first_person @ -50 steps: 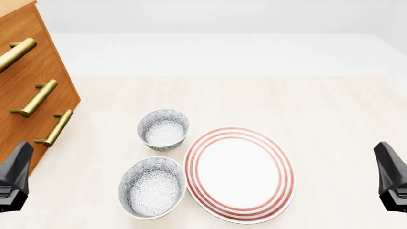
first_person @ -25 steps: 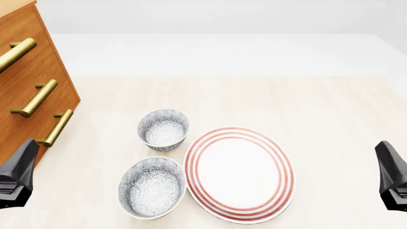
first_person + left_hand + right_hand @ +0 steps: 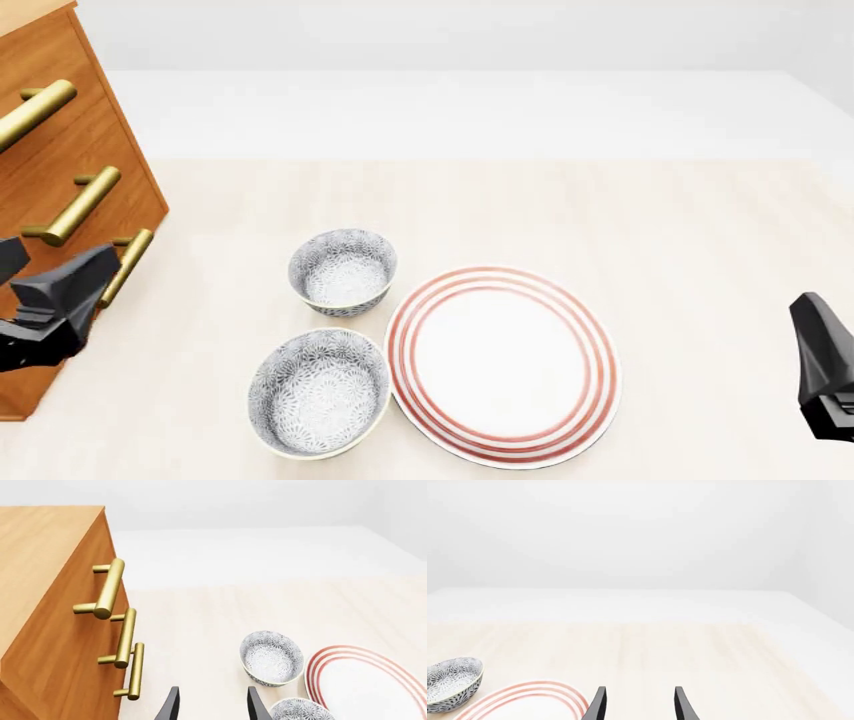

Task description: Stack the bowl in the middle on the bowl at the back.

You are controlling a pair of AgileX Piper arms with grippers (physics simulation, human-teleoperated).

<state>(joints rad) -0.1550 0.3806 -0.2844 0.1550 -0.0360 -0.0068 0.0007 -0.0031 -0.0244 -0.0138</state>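
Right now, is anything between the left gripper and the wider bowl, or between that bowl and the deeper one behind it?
Nothing visible. Bare table lies between the left gripper and the wider bowl, and the deeper bowl sits directly behind it; the plate is off to the right.

grey floral bowls point(image 3: 343, 272), red-ringed plate point(image 3: 503, 365), brass-handled dresser point(image 3: 54, 150)

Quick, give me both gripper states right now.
Left gripper: open, holding nothing.
Right gripper: open, holding nothing.
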